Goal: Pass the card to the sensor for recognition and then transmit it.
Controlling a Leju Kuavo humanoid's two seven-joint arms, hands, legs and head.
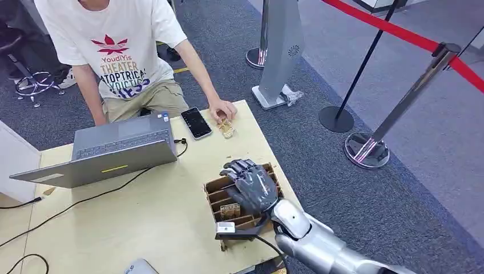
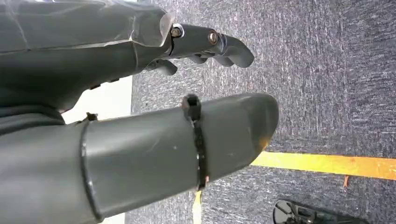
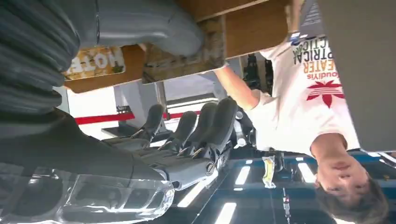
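The right hand (image 1: 251,184) hovers over a slotted cardboard box (image 1: 216,188) near the right edge of the pale tabletop (image 1: 154,217). Its dark fingers (image 1: 240,168) are spread apart and reach across the box's far rim, holding nothing. A card (image 1: 229,210) with printed lettering stands in one of the box's slots, just beside the palm on the side nearer the robot and a little to its left; I cannot tell whether the hand touches it. In the right wrist view the card (image 3: 95,63) reads "HOTEL" and sits against the brown cardboard, close to the thick grey thumb (image 3: 149,21), while the darker fingers (image 3: 205,123) stand apart from it and open toward the room.

The left hand (image 2: 154,116) hangs over grey carpet (image 2: 327,70) crossed by a yellow floor line (image 2: 327,163). Its thumb and fingers are apart with nothing between them.

A small white device (image 1: 225,228) is held on a bracket from the right wrist above the box's near part, with a cable running from it. Across the tabletop a person (image 1: 120,51) in a white printed shirt sits behind a grey laptop (image 1: 114,151), one hand (image 1: 222,108) resting on a small card-like item near the far edge, just beside a black phone (image 1: 196,123). On the carpet beyond stand 2 stanchions (image 1: 365,148) with red belt (image 1: 399,34).
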